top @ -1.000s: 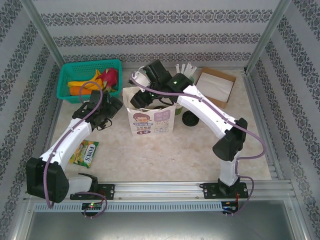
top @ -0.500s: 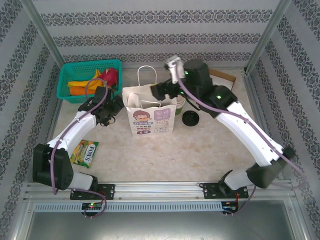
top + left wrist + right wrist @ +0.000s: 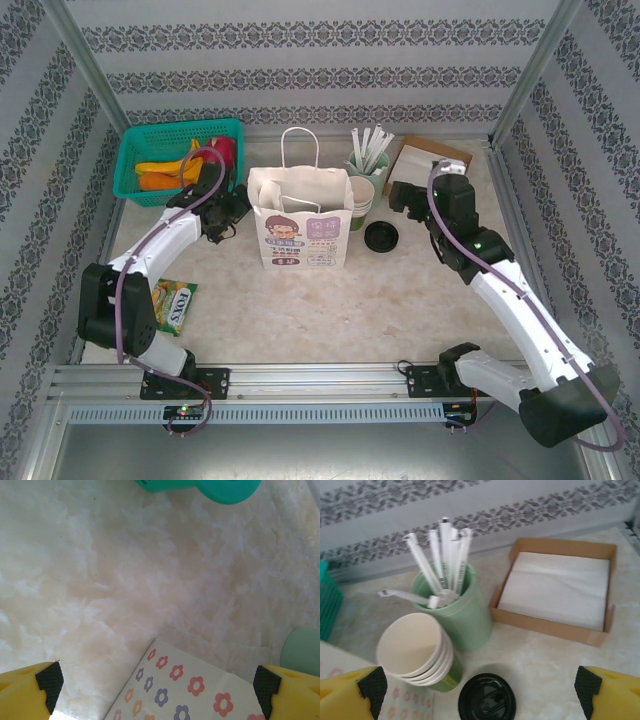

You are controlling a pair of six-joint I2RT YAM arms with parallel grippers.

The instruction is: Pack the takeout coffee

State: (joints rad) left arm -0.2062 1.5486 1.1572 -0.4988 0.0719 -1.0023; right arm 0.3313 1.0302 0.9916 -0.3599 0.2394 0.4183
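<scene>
The takeout coffee is hidden from view. A white paper bag (image 3: 300, 228) with a cartoon face stands upright in the middle of the table; its flowered side (image 3: 190, 690) lies under the left wrist camera. My left gripper (image 3: 226, 212) sits close to the bag's left side, open, with nothing between its pads (image 3: 48, 679). My right gripper (image 3: 404, 198) hangs to the right of the bag, open and empty. In the right wrist view it (image 3: 479, 687) is above a loose black lid (image 3: 486, 698).
A stack of lidless cups (image 3: 415, 652) stands beside a green holder of straws (image 3: 454, 607). A cardboard box of napkins (image 3: 559, 592) is at the back right. A teal basket of fruit (image 3: 178, 160) sits back left, and a snack packet (image 3: 172, 305) lies near the left arm.
My right arm has drawn back from over the bag to its right side, and its jaws have opened. The bag's handle now stands free. The left gripper has shifted slightly toward the bag.
</scene>
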